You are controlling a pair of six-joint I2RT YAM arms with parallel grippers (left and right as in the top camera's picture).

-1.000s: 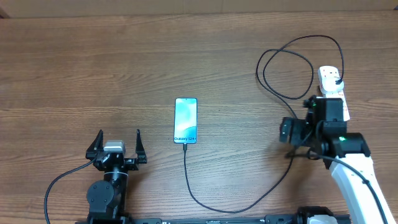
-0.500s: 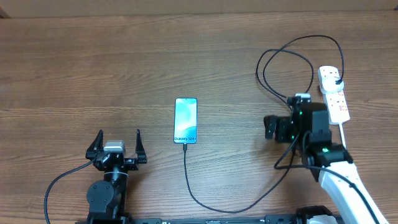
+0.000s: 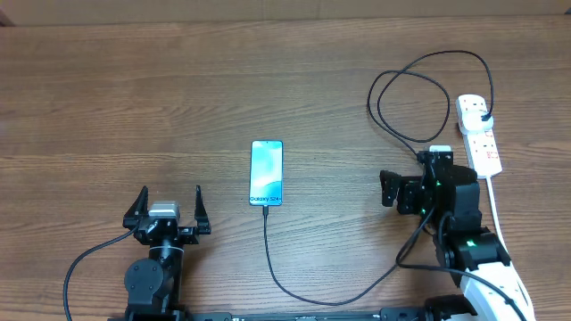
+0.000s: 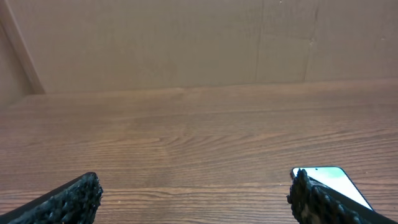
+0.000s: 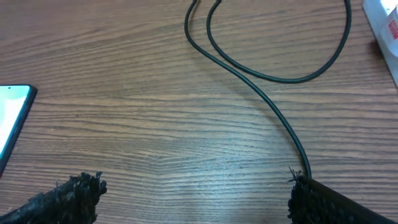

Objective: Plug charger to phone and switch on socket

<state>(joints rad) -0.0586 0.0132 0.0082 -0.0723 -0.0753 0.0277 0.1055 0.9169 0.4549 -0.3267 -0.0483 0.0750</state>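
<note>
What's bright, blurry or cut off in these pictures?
Overhead view: even, soft light and faint shadows; the phone glows brightest, its lettering still visible. Left wrist view: the left end effector shows only as two black, detail-less fingers at the bottom corners, one cropping the phone. Right wrist view: the table grain and the cable look sharp; the power strip is cut off at the corner.

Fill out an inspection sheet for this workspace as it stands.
Surface: wooden table, brown grain.
Job's things: phone flat, screen lit; socket at far right, switch state unreadable.
Clutter: nothing seen.
Grippers: left gripper open, empty; right gripper open, empty.
Cables: charger runs from phone's near end, loops to a white plug in the socket; white cord trails off the socket.
Surroundings: brown wall beyond the table's far edge.
</note>
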